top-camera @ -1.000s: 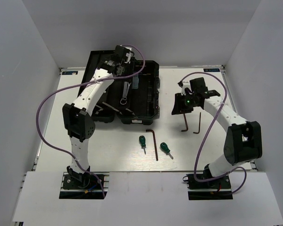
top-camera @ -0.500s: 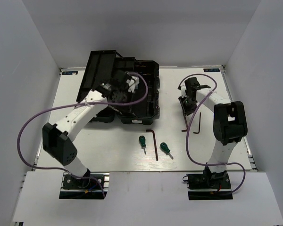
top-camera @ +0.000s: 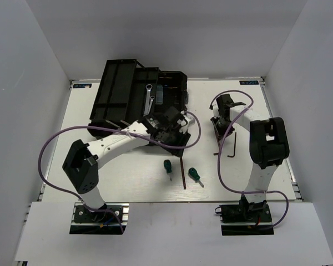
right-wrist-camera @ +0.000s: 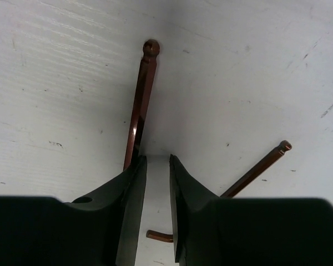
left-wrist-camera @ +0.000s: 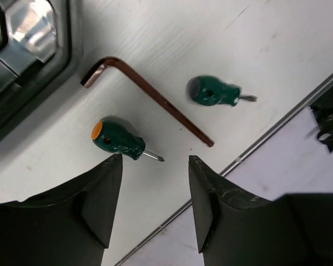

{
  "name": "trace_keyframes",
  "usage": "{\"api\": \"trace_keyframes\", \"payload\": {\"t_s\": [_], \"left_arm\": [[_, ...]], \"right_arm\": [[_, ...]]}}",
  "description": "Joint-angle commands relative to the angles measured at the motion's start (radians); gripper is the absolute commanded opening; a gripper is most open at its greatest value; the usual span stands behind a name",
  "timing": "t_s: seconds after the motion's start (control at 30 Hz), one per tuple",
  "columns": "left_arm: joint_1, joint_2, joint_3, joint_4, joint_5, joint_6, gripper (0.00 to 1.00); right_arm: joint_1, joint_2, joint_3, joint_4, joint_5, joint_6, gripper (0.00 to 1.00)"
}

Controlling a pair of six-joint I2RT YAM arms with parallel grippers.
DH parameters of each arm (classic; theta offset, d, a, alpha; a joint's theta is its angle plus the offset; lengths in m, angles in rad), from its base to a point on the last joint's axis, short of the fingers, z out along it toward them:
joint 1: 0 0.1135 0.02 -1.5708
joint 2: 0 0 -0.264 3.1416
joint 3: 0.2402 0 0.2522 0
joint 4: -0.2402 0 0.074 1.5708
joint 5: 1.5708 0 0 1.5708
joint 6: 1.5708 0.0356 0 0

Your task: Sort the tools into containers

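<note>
- The left tool [left-wrist-camera: 154, 166] hangs low over the desk [left-wrist-camera: 255, 33] with its jaws spread wide and nothing between them. In the overhead view it is at the five o'clock corner of the toolbox [top-camera: 175, 82].
- The orange-capped screwdriver [left-wrist-camera: 119, 138] lies just off the left fingertip. The second screwdriver [left-wrist-camera: 211, 91] is seen at two o'clock from it, and a brown hex key [left-wrist-camera: 155, 102] lies between the two, touching neither.
- The right tool [right-wrist-camera: 155, 160] is held close to the desk with its jaws only narrowly parted. The second hex key [right-wrist-camera: 141, 100] runs toward twelve o'clock from beside the left finger, and the third key's short leg shows in the gap. No pinch on it is seen.
- The third hex key [right-wrist-camera: 258, 166] lies apart at three o'clock.
- A silver wrench [top-camera: 149, 95] is already in the toolbox.
- The screwdrivers are judged light and stiff, with rounded handles that may roll. They are best taken across the fat handle.
- The hex keys are judged thin, hard and slippery, and they lie flat on the desk. A hold across the long leg near the bend is advised.
</note>
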Motion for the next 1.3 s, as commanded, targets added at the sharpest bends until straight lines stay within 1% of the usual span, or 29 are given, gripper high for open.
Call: {"api": "trace_keyframes", "payload": {"t_s": [0.0,0.07,0.23,0.3,0.37,0.67,0.73,1.0,1.1,1.23,1.27], "left_arm": [[0.0,-0.034,-0.104,0.157,-0.022,0.002,0.62],[0.0,-0.044,-0.132,0.189,-0.013,-0.01,0.62],[0.0,-0.054,-0.206,0.263,0.022,-0.03,0.67],[0.0,-0.054,-0.226,0.297,0.035,-0.03,0.67],[0.0,-0.054,-0.235,0.307,0.047,-0.039,0.67],[-0.02,-0.003,-0.215,0.317,0.058,-0.039,0.67],[-0.029,0.021,-0.203,0.298,0.058,-0.039,0.67],[-0.058,0.094,-0.168,0.265,0.021,-0.03,0.67],[-0.069,0.113,-0.168,0.265,0.01,-0.03,0.67],[-0.078,0.124,-0.157,0.265,-0.013,-0.03,0.67],[-0.078,0.124,-0.157,0.265,-0.024,-0.03,0.67]], "right_arm": [[0.001,-0.037,-0.039,0.017,-0.046,0.043,0.3],[-0.001,-0.047,-0.045,0.014,-0.053,0.049,0.3],[-0.002,-0.081,-0.056,0.002,-0.078,0.064,0.3],[0.002,-0.091,-0.059,-0.006,-0.076,0.066,0.3],[0.002,-0.097,-0.056,-0.011,-0.112,0.07,0.3],[0.002,-0.15,-0.079,-0.02,-0.15,0.083,0.3],[0.004,-0.15,-0.088,-0.017,-0.161,0.087,0.3],[0.008,-0.096,-0.111,0.011,-0.152,0.096,0.31],[0.014,-0.068,-0.111,0.025,-0.139,0.099,0.31],[0.033,-0.047,-0.135,0.072,-0.092,0.106,0.31],[0.047,-0.045,-0.152,0.099,-0.058,0.11,0.31]]}}
